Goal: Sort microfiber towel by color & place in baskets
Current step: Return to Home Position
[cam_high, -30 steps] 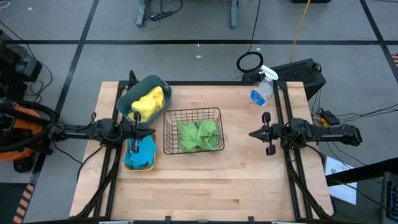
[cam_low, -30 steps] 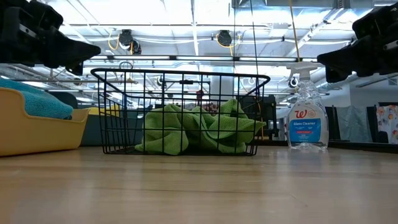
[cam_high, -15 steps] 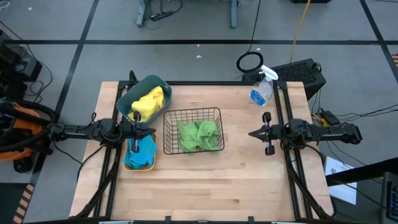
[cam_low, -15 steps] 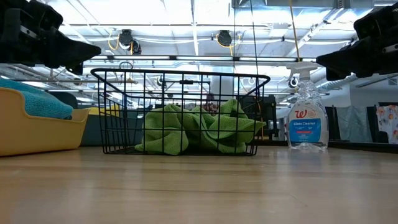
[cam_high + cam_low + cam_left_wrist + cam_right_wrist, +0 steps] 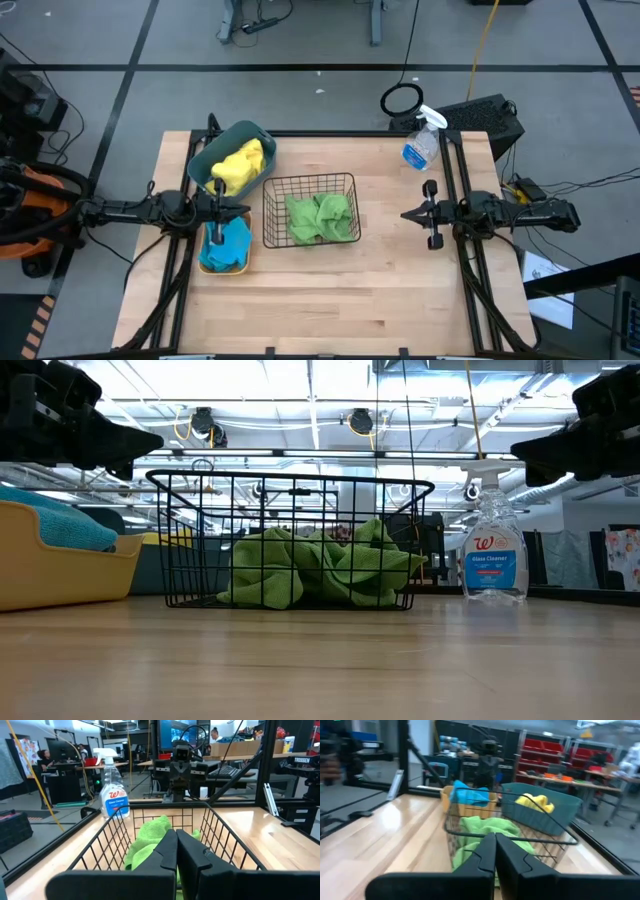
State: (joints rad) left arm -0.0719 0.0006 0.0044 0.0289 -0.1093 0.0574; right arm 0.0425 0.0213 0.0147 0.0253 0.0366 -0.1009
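Note:
A yellow towel (image 5: pixel 238 163) lies in the teal tub (image 5: pixel 212 151) at the table's far left. A blue towel (image 5: pixel 229 241) lies in the yellow-orange bin (image 5: pixel 211 266) nearer the front. Green towels (image 5: pixel 320 217) fill the black wire basket (image 5: pixel 271 190) in the middle. My left gripper (image 5: pixel 247 208) hovers shut and level at the left side, between tub and bin, pointing at the wire basket (image 5: pixel 150 815). My right gripper (image 5: pixel 403 215) hovers shut and level at the right side, pointing at the same basket (image 5: pixel 470 827). Neither holds anything.
A clear spray bottle (image 5: pixel 421 146) with a blue label stands at the far right corner of the table, behind my right arm. Bare wood stretches across the table's near half (image 5: pixel 330 300). A dark frame rail (image 5: pixel 462 270) runs along each side.

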